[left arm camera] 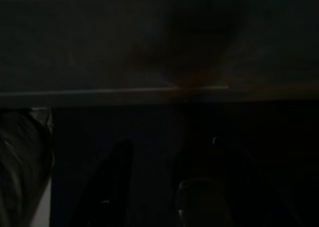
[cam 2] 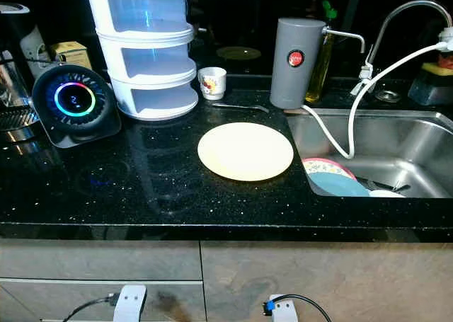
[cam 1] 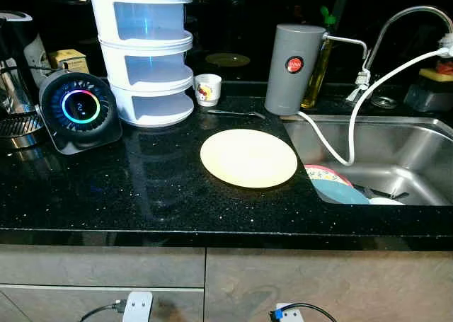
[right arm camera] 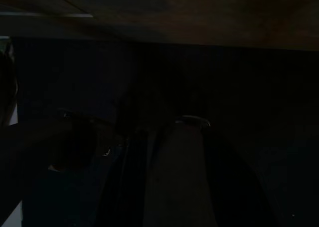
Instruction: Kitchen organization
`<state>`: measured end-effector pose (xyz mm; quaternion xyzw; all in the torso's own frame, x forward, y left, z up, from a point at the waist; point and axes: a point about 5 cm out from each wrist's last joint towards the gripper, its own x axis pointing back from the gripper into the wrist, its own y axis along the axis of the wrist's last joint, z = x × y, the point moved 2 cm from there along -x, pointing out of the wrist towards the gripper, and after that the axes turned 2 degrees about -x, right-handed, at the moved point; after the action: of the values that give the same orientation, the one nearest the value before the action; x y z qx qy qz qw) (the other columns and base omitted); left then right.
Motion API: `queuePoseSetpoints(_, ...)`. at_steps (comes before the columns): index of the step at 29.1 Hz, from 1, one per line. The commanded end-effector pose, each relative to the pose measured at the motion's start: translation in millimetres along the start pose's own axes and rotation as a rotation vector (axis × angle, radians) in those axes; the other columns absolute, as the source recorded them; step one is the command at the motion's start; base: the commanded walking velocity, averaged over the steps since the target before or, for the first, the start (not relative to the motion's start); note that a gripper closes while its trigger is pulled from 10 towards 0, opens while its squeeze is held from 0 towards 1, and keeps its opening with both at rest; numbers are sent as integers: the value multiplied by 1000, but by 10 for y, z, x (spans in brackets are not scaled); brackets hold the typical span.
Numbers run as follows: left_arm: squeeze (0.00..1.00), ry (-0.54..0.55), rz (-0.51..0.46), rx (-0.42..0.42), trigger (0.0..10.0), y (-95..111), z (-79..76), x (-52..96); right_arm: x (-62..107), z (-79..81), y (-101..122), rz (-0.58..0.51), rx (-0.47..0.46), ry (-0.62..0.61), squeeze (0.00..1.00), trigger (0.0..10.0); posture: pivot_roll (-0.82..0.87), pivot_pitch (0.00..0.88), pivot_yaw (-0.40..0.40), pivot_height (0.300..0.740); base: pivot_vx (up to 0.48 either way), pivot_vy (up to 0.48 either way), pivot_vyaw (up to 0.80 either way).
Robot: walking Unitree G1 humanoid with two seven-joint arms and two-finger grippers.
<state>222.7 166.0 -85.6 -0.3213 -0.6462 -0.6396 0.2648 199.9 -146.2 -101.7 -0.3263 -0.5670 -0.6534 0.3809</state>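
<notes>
A pale yellow round plate (cam 1: 248,158) lies flat on the black speckled counter (cam 1: 127,194), just left of the steel sink (cam 1: 417,141). In the sink's near left corner a pink-rimmed plate (cam 1: 325,173) and a blue plate (cam 1: 341,192) are stacked beside some cutlery. A small white printed cup (cam 1: 207,89) stands by a white tiered rack (cam 1: 145,53). Behind the plate lies a spoon (cam 1: 237,112). Both arms hang below the counter edge. My left gripper (left arm camera: 159,197) and right gripper (right arm camera: 164,187) are only dim shapes in the dark wrist views.
A grey cylindrical dispenser (cam 1: 294,67) and an oil bottle (cam 1: 318,71) stand at the sink's back left. A tap (cam 1: 403,21) and white hose (cam 1: 354,127) reach over the basin. A round black speaker with a glowing ring (cam 1: 79,108) sits at the left. Cabinet fronts (cam 1: 212,279) lie below.
</notes>
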Motion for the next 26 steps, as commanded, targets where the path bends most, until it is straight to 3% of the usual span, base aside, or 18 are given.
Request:
queuePoseSetpoints(1, 0, 5, 2, -14, 10000, 32, 52, -1, -2, 20, -12, -6, -8, -2, 0, 10000, 47, 18, 21, 740, 0, 0, 0)
queuePoseSetpoints(13, 0, -2, -23, -63, 10000, 216, 123, -21, 0, 67, -120, 2, -42, -5, 0, 10000, 36, 19, 67, 740, 0, 0, 0)
queuePoseSetpoints(26, 0, -2, -10, -41, 10000, 150, 102, -15, 13, -9, -152, 15, -13, -16, 0, 10000, 23, 11, 54, 740, 0, 0, 0)
